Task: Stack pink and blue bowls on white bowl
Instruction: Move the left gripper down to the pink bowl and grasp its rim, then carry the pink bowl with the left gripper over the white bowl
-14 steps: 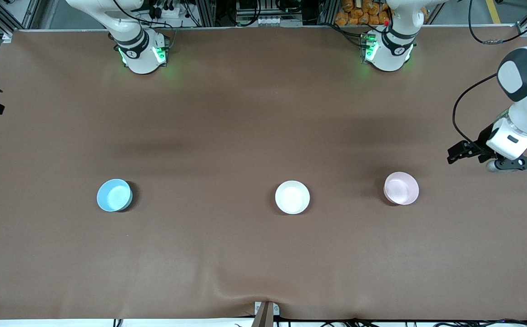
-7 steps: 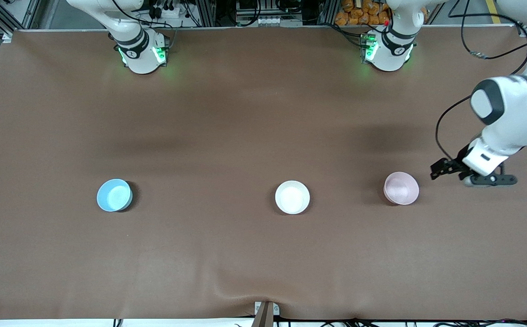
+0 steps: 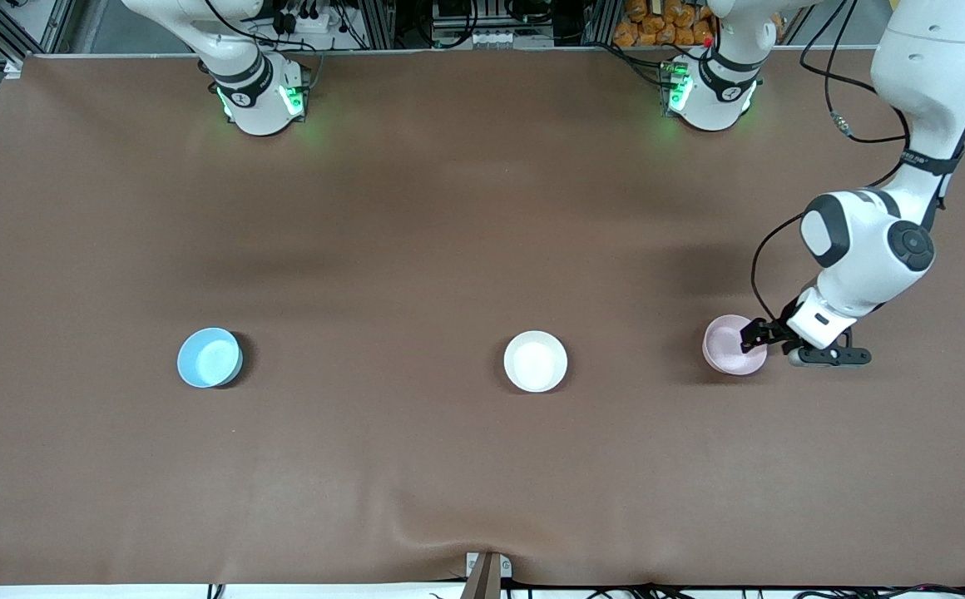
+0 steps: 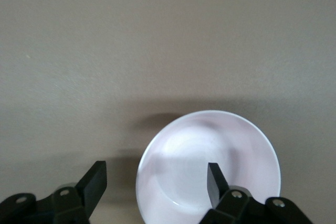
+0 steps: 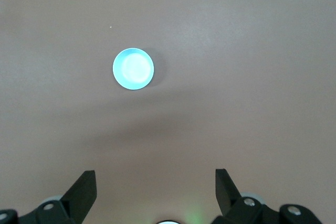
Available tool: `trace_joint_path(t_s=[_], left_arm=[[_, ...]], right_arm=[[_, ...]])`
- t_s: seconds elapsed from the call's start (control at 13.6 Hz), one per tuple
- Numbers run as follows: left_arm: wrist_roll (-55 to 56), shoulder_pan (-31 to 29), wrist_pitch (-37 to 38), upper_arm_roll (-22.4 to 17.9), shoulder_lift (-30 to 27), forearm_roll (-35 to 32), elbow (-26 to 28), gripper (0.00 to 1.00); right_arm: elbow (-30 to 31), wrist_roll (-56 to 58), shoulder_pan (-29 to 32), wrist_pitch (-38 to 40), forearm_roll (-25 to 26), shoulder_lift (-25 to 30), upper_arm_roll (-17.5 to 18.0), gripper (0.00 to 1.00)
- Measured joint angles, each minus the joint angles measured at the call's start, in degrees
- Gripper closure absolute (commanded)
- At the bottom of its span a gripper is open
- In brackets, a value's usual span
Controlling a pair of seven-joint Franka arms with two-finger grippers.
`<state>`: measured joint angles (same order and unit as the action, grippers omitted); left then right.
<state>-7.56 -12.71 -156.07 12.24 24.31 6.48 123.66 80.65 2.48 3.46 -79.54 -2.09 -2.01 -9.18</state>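
From the front view I have the left gripper (image 3: 755,335) at the pink bowl (image 3: 730,346), over the rim on the side toward the left arm's end of the table, while the white bowl (image 3: 536,361) sits mid-table and the blue bowl (image 3: 210,358) rests well apart toward the right arm's end; all three lie in one row on the brown table (image 3: 482,466), each alone. In the left wrist view my claw stands wide with nothing in it: one finger (image 4: 214,180) hangs over the inside of the pink bowl (image 4: 231,145), the other over bare table outside the wall, so the rim lies between them. I judge the step is the grasp on that rim, and to do it well I would come straight down until the inner finger nears the bowl's floor, then close gently so the glossy wall does not squirt away or tip. In the right wrist view the right gripper (image 5: 155,188) waits high above the table, spread wide and empty, with the blue bowl (image 5: 133,69) small and far below.
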Motion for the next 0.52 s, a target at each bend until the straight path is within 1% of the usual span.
trace_joint_path(t_s=[0.07,0.15,0.37,0.52], left_arm=[[0.0,0.0,0.0,0.0,0.4,0.0,0.0,0.30],[0.0,-0.1,0.0,0.0,0.7,0.0,0.0,0.43],[0.0,-0.2,0.0,0.0,1.7,0.0,0.0,1.00],[0.0,-0.2,0.0,0.1,2.1,0.0,0.0,1.00]], right_arm=[[0.0,0.0,-0.1,0.0,0.0,0.0,0.1,0.00],[0.0,0.0,-0.1,0.0,0.0,0.0,0.3,0.00],[0.0,0.0,-0.3,0.1,-0.1,-0.1,0.6,0.00],[0.0,0.1,-0.3,0.1,-0.1,-0.1,0.6,0.00]])
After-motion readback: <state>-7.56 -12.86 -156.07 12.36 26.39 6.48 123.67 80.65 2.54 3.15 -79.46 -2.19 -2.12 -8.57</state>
